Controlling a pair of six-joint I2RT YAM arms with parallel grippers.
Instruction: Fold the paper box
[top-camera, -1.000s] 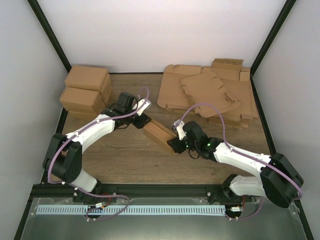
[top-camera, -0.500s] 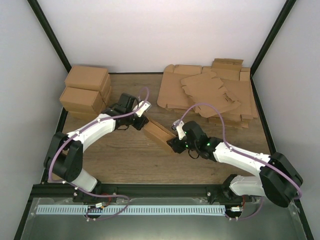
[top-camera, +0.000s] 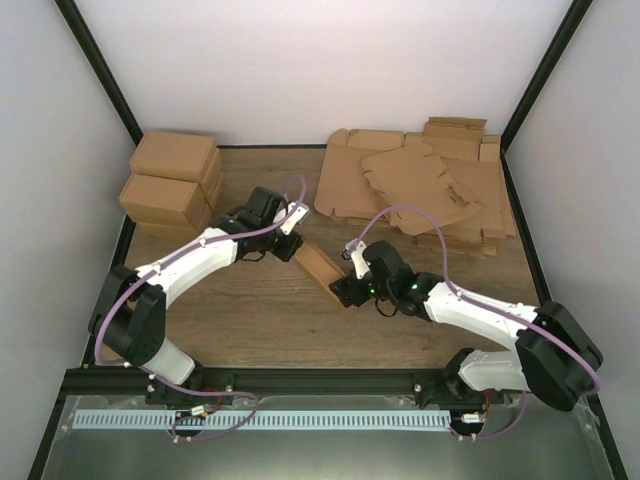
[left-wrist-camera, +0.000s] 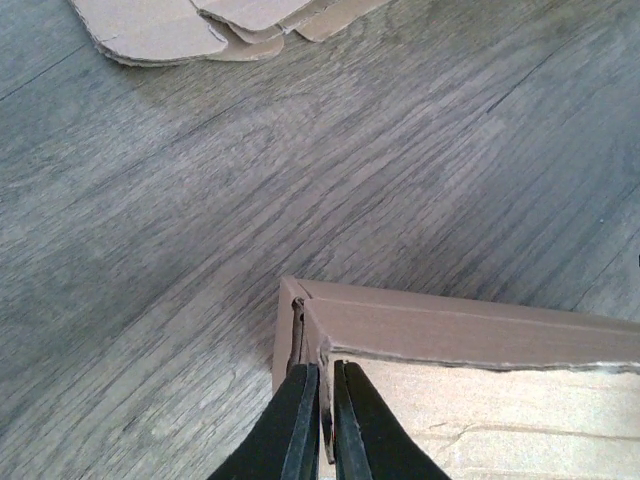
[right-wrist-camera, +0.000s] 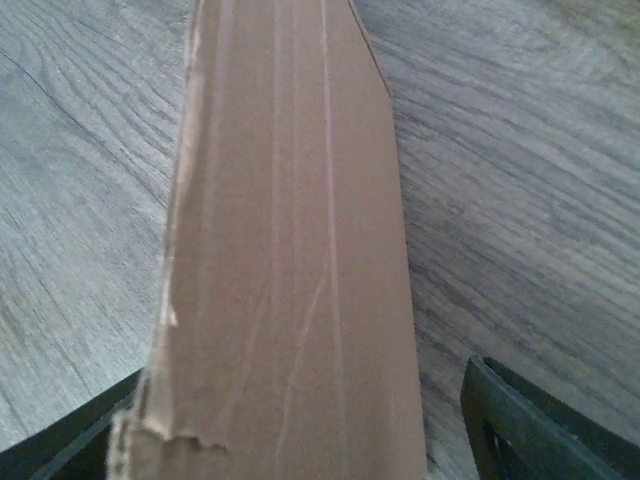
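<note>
box: plain brown corrugated-cardboard paper box (top-camera: 318, 262), part-folded, mid wooden table (top-camera: 250, 320), between both arms | left gripper (left-wrist-camera: 322, 372): black fingers (left-wrist-camera: 290, 430) pinched tight on the thin upright wall at box's corner | right gripper (right-wrist-camera: 300, 400): jaws spread, straddling box's other end, one finger (right-wrist-camera: 520, 430) clear of the cardboard

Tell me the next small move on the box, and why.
Probably open the left gripper to shift its grip at the far end of the paper box. The right gripper's jaws stand open astride the near end, with one finger clear of the cardboard. The left gripper is shut on a wall near the far corner.
</note>
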